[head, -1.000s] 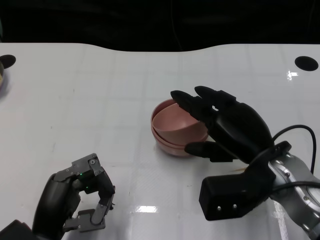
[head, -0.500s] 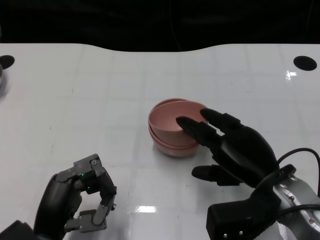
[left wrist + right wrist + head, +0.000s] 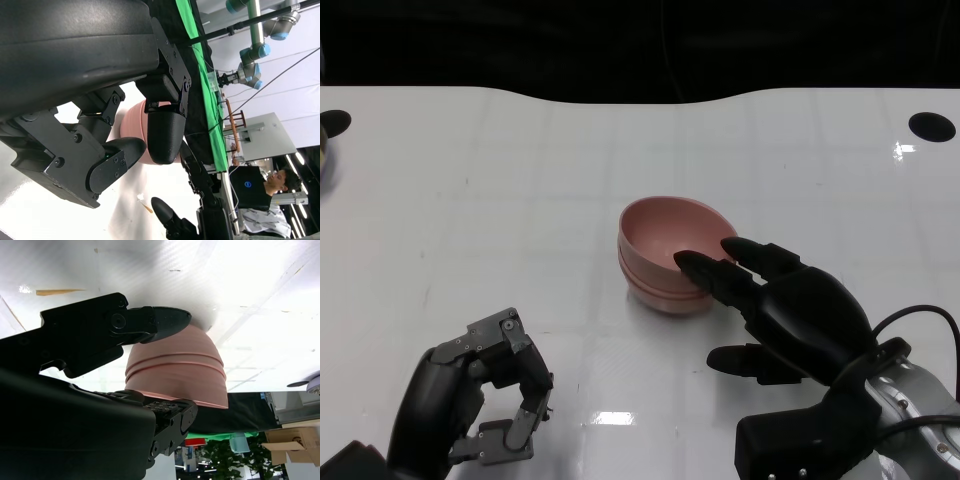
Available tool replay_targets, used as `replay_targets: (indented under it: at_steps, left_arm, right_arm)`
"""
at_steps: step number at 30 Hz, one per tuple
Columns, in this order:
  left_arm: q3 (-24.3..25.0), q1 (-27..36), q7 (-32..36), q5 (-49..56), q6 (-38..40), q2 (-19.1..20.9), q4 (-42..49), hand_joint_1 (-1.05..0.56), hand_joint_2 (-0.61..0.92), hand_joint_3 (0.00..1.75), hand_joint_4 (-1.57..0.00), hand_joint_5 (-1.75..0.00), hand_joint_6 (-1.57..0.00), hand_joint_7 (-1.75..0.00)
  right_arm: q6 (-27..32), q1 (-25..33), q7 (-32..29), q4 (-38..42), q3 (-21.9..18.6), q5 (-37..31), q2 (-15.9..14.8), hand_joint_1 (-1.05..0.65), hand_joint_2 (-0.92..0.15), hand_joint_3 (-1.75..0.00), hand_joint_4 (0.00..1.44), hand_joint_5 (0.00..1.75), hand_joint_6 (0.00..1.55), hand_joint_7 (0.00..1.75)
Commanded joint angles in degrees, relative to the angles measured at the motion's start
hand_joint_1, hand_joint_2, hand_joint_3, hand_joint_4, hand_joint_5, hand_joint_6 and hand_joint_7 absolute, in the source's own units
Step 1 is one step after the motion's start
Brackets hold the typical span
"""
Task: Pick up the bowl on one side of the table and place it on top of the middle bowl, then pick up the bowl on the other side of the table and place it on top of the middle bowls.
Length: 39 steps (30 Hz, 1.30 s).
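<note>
Pink bowl stack (image 3: 670, 255): three nested, mid-table. Head view: right hand (image 3: 775, 315) just beside stack, fingers spread, empty; left hand (image 3: 470, 400) well apart, curled, empty. Right wrist view: stack (image 3: 175, 370) sits between fingers; withdraw straight, avoid nudging.

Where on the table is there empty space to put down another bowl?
The white table is bare between the pink stacked bowls and the far left edge, and behind the bowls too. It is crowded in front, where the right hand sits beside the bowls and the left hand rests.
</note>
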Motion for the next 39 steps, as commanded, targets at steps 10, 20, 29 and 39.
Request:
replay_targets:
  at_steps: [10, 20, 29, 39]
  left_arm:
    - [0.45, -0.15, -0.61, -0.31, -0.42, 0.70, 0.31, -0.06, 0.52, 1.20, -0.81, -1.75, -0.71, -1.59]
    - [0.48, -0.89, -0.54, 0.09, -1.21, 0.87, 1.55, -0.06, 0.52, 1.20, -0.82, -1.75, -0.72, -1.58]
    - [0.30, -0.59, -0.41, -0.07, -0.44, 0.68, 1.06, -0.06, 0.52, 1.20, -0.83, -1.75, -0.73, -1.58]
    - [0.24, -0.41, -0.01, 0.11, -0.30, 0.27, 1.27, -0.07, 0.52, 1.21, -0.82, -1.75, -0.72, -1.58]
  right_arm:
    - [-0.06, 2.56, 1.52, -3.97, -0.36, -0.20, -2.19, -0.71, -0.92, -0.33, 0.24, 0.11, 0.28, 0.05]
    - [-5.99, 5.71, -7.34, -4.33, -3.59, 4.16, -0.49, -0.62, -0.92, -0.30, 0.16, 0.09, 0.16, 0.01]
    - [-13.47, 11.36, -12.81, -7.72, -7.95, 6.62, -2.33, -0.53, -0.92, -0.20, 0.35, 0.27, 0.36, 0.11]
    - [-20.76, 21.56, -12.85, -12.61, -12.80, 12.22, -3.01, -0.30, -0.92, -0.08, 0.62, 0.60, 0.73, 0.22]
